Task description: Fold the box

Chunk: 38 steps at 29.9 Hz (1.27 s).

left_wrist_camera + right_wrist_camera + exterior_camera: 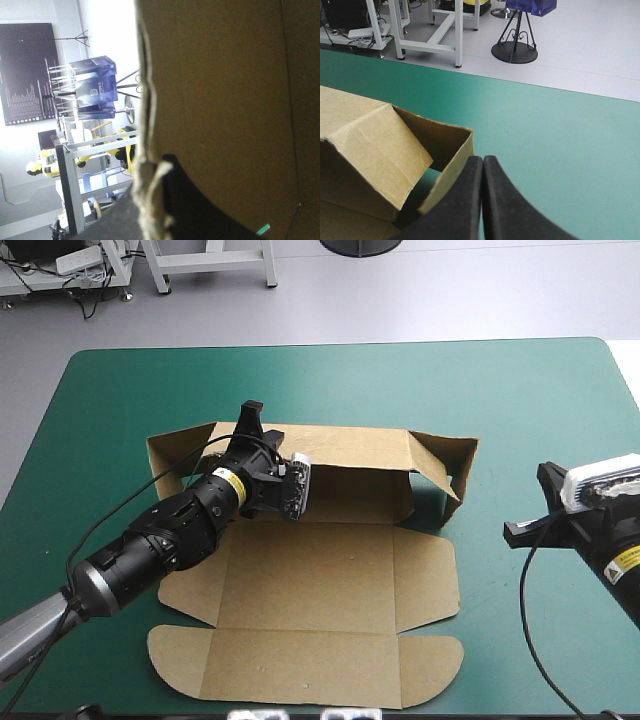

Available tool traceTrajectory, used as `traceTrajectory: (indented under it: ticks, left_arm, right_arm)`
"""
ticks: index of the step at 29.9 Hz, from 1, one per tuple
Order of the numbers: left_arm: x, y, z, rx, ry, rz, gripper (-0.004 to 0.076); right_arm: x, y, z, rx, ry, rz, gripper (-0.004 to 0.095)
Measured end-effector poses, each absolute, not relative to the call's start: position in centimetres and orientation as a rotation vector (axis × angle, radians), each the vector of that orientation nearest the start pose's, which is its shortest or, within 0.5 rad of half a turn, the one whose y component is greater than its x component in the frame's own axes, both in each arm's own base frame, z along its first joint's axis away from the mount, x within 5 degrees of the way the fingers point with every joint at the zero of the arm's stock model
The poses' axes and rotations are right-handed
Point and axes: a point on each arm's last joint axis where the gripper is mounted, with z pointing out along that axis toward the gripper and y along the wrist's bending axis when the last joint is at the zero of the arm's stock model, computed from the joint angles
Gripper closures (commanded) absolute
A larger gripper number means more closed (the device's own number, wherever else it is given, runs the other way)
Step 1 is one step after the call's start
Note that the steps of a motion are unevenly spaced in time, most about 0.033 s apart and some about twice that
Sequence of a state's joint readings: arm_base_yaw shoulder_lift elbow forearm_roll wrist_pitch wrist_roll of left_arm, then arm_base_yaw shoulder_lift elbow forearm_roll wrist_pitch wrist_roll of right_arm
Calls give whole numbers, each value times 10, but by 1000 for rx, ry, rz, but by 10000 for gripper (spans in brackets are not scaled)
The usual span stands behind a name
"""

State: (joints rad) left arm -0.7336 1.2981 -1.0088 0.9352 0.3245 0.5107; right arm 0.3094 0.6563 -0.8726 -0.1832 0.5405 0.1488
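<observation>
One arm had the box (330, 580), which lay mid-table (520, 390): the left gripper (251, 422) pinched the left half of its raised far wall. The right gripper (482, 167) sat right of the box, closed, empty and clearly farther off.

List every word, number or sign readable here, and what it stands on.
None can be read.
box: no print shows.
left arm's sticker: too small to read.
right arm's sticker: too small to read.
</observation>
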Motion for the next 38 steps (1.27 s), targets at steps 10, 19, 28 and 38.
traceTrajectory:
  ticks: [10,19,28,38]
  left_arm:
    - [233,-178,340,1645,1112,691,734]
    - [235,-174,339,1598,1199,700,734]
    - [236,-171,339,1595,1223,729,734]
    - [237,-167,344,1515,1259,749,734]
  right_arm:
    - [163,44,404,-242,1899,116,926]
    - [242,68,443,-350,2017,39,926]
    - [334,102,420,-440,2226,54,926]
    - [389,118,398,-530,2375,283,926]
